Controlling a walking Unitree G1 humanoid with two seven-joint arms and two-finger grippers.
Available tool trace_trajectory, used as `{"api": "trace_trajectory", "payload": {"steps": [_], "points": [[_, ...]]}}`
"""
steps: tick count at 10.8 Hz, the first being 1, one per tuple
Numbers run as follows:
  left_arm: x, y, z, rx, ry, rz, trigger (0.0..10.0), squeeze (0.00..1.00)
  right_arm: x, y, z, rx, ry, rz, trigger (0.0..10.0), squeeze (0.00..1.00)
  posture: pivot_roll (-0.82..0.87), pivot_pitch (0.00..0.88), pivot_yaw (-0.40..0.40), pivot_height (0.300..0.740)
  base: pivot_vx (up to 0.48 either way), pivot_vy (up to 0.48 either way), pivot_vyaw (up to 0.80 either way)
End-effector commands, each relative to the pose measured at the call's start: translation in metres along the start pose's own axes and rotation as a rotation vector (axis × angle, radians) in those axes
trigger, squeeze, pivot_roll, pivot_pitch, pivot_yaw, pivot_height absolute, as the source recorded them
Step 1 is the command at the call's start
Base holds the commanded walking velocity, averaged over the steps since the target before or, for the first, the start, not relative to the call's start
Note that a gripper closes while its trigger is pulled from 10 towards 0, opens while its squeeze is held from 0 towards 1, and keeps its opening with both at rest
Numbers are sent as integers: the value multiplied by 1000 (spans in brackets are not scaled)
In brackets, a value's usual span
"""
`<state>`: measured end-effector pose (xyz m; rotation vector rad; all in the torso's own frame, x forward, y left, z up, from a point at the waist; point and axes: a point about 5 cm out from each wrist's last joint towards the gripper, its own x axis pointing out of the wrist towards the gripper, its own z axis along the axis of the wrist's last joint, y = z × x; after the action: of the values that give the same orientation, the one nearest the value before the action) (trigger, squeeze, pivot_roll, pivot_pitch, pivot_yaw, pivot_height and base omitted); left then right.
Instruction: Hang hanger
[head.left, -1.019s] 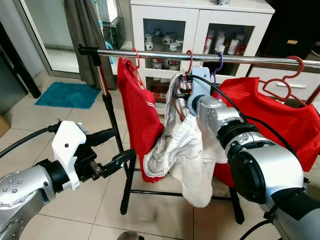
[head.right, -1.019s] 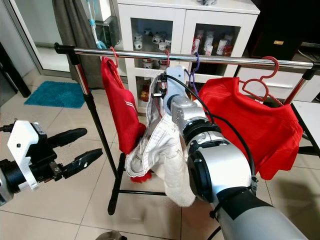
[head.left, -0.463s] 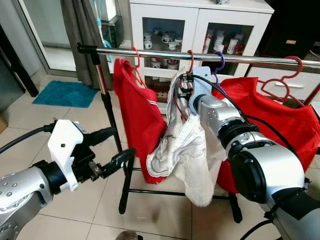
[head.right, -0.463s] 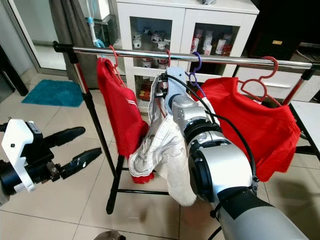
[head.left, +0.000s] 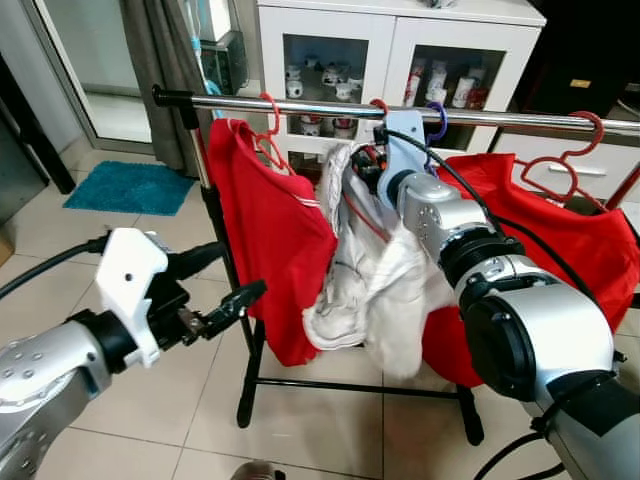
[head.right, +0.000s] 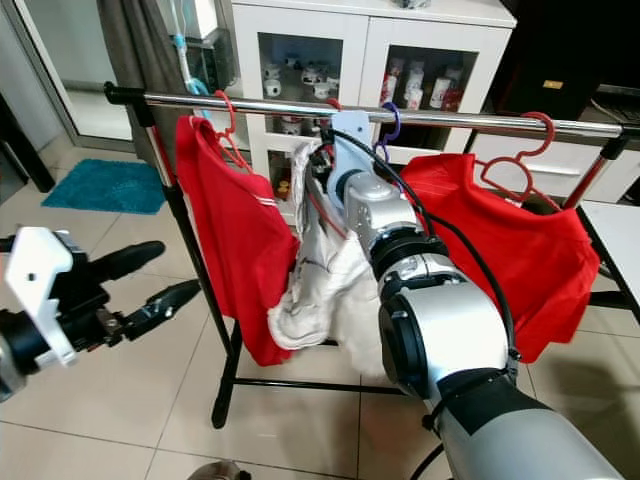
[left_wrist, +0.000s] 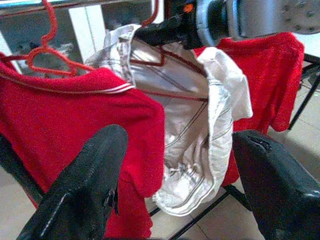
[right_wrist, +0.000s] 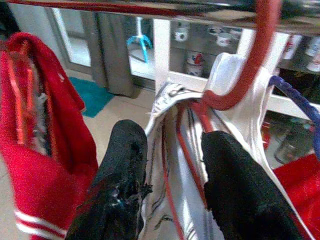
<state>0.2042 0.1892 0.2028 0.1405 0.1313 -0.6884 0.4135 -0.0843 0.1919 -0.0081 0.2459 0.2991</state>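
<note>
Lifted since 1 second ago, the right hand is open at the white-shirt hanger on the rail; left hand waits open below.

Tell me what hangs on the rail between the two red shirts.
In the left eye view, a white garment on a red hanger, with the right gripper at it, plus a purple hanger hook.

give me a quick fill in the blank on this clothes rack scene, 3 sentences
1. The right gripper is beside a red hanger carrying a ______ garment.
2. The hanger's hook sits at the metal ______ of the rack.
3. The left gripper hangs apart from the clothes with its fingers ______.

Missing words: white; rail; open
</note>
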Motion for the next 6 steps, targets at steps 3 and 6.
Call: {"api": "trace_trajectory", "payload": {"steps": [3, 6], "points": [[8, 15, -10, -2, 1, 87, 10000, 0, -3, -3, 10, -15, -49, 55, 10000, 1000, 249, 0, 11, 740, 0, 0, 0], [17, 40, -27, -98, -31, 387, 10000, 0, -45, -17, -7, -44, -216, 130, 10000, 1000, 172, 0, 33, 740, 0, 0, 0]]}}
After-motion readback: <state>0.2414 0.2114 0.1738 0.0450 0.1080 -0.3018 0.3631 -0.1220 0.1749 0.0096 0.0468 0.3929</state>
